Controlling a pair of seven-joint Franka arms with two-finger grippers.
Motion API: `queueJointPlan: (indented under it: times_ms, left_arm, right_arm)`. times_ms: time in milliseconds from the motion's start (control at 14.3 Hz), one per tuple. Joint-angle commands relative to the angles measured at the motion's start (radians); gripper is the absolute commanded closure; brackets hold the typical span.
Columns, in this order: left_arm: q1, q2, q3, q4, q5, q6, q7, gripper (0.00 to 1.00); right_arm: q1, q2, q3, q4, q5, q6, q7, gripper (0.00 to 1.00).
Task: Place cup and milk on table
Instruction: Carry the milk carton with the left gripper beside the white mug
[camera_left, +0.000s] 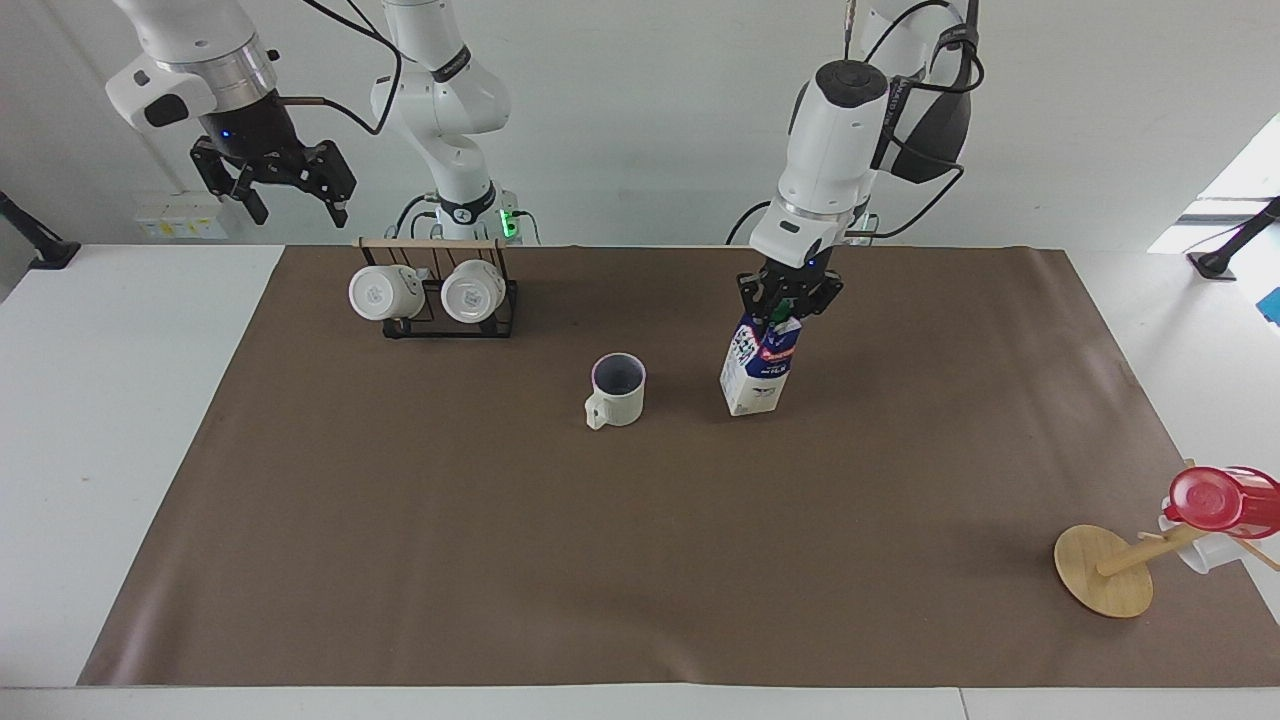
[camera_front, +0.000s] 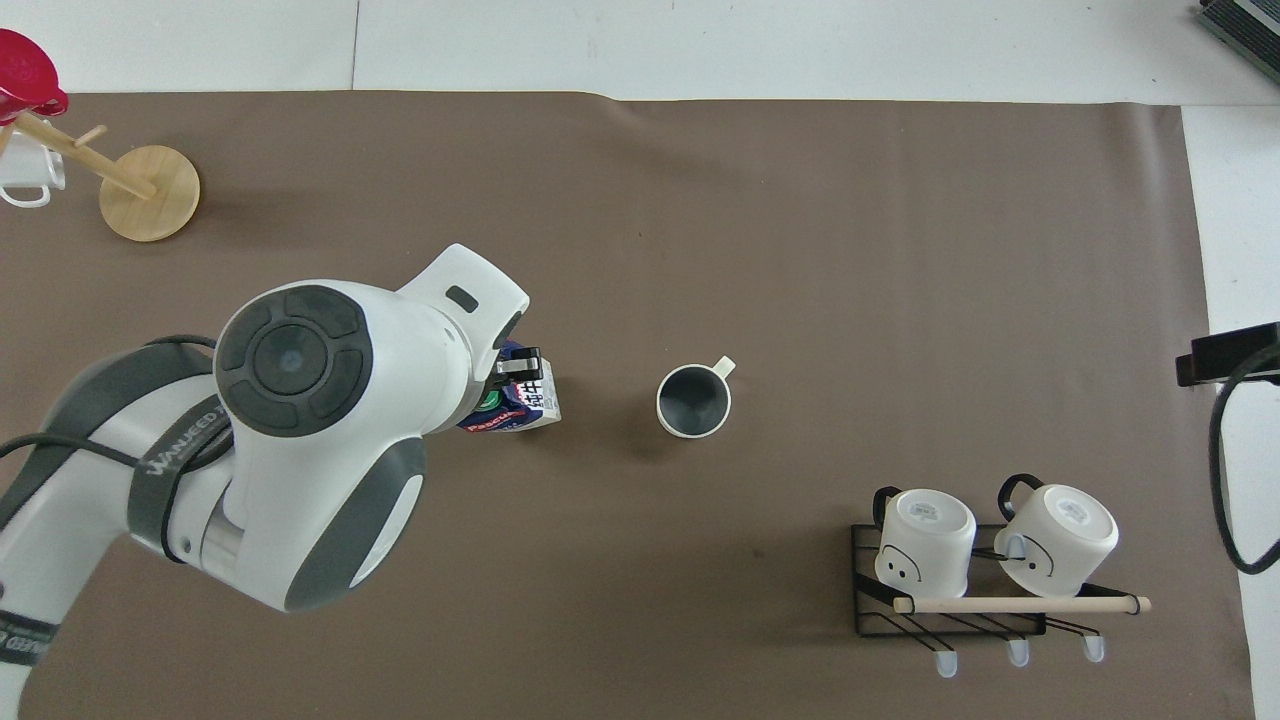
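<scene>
While the milk (camera_left: 759, 365) hangs from its top, its long axis runs nearly upright, tilted a little, the green cap uppermost and its base low over the brown mat of the table (camera_left: 640, 560); I cannot tell whether the base touches. It is just beside the cup (camera_left: 617, 391), toward the left arm's end of the table. The left gripper (camera_left: 787, 305) comes down from above and its jaws pinch the carton's peaked top.

The cup stands upright on the mat near the middle of the table, mouth up, dark inside showing, apart from the carton. Its squarish handle points away from the robots and slightly toward the right arm's end.

The right gripper (camera_left: 290, 200) hangs in the air, jaws spread with nothing between them, above the table's edge at the right arm's end, close by the black wire rack (camera_left: 450, 322). Two white mugs (camera_left: 428, 292) lie on their sides on that rack, nearer to the robots than the cup.

At the left arm's end, well apart and farther from the robots, a wooden mug tree (camera_left: 1108, 572) carries a red cup (camera_left: 1222, 500).
</scene>
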Motion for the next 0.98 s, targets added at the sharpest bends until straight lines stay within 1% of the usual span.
queueJointPlan:
  times_ms: [0,139,418,557,697,906]
  left_arm:
    - [-0.07,0.069,0.018,0.048,0.063,0.029,-0.107,0.61]
    - [-0.081,0.085,0.018,0.06,0.066,0.032,-0.128,0.61]
    - [-0.082,0.088,0.018,0.068,0.068,0.029,-0.129,0.61]
    - [-0.082,0.088,0.016,0.068,0.072,0.026,-0.119,0.56]
    - [-0.084,0.088,0.015,0.064,0.074,0.025,-0.102,0.52]
    - [-0.085,0.088,0.015,0.059,0.072,0.019,-0.051,0.52]
  right_arm:
    - [-0.004,-0.02,0.005,-0.017,0.0,-0.011,-0.019,0.0]
    - [-0.003,-0.023,0.005,-0.02,0.0,-0.011,-0.019,0.0]
    - [-0.003,-0.03,0.005,-0.029,0.003,-0.016,-0.019,0.0]
    - [-0.003,-0.045,0.005,-0.05,0.003,-0.018,-0.019,0.0]
    - [-0.003,-0.043,0.005,-0.051,0.003,-0.019,-0.021,0.0]
    - [-0.003,-0.043,0.005,-0.044,0.003,-0.019,-0.024,0.0]
